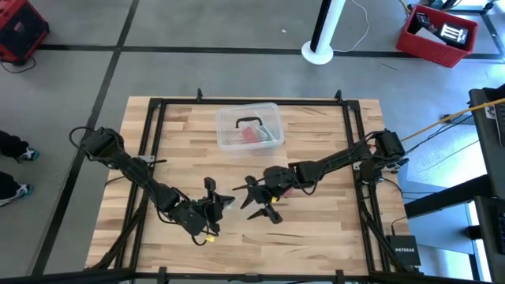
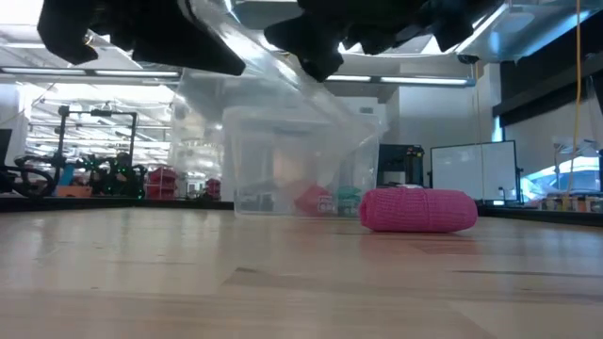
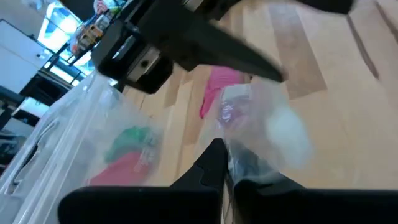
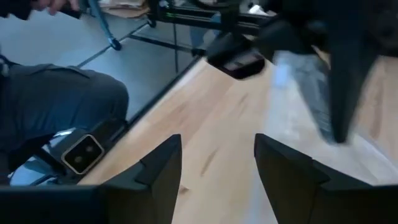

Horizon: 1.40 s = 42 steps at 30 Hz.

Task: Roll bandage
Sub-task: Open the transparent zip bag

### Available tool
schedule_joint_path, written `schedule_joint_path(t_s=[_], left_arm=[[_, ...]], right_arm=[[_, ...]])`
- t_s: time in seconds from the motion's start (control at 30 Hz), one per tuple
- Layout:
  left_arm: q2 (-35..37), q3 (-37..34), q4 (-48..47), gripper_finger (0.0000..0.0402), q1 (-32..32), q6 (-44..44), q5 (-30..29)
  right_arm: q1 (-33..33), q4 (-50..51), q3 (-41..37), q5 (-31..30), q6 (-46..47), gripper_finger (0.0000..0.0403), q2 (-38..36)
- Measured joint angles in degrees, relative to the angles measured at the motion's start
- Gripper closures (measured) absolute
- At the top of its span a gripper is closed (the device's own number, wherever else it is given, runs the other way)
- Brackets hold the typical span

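I see the bandage (image 2: 418, 209) as a small pink-magenta roll, fabric w/ soft knit texture; fully wound, lying on its side on the wood tabletop; lifted by nothing; in high view it's mostly hidden, only a pink sliver (image 1: 287, 190) near table centre.

Both arms are matte black, built from slim jointed segments with black cabling running along the links. The left gripper (image 1: 223, 199) carries two tapered, wedge-shaped black fingers (image 3: 211, 163) and a small yellow marking near its wrist. The right gripper (image 1: 253, 195) has two broad, angular black fingers (image 4: 163, 165) with flat inner faces. Each wrist housing is blocky, with a rounded camera module mounted on it.
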<state>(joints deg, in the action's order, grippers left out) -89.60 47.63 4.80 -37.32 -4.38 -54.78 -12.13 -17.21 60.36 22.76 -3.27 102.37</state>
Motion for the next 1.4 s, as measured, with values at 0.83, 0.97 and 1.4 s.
schedule_joint_path(t_s=[0.83,0.97,1.4], left_arm=[[0.0,-0.1,0.1,0.04,0.0,37.0,0.6],[0.0,-0.1,0.3,0.04,0.0,37.0,0.6],[0.0,-0.1,0.6,0.0401,0.2,38.0,0.6]], right_arm=[[-0.3,7.8,0.0,-23.3,-6.1,0.0198,-1.9],[-0.3,7.1,0.0,-24.1,-6.1,0.0198,-1.9],[-0.2,6.8,0.0,-24.8,-5.7,0.0198,-1.9]])
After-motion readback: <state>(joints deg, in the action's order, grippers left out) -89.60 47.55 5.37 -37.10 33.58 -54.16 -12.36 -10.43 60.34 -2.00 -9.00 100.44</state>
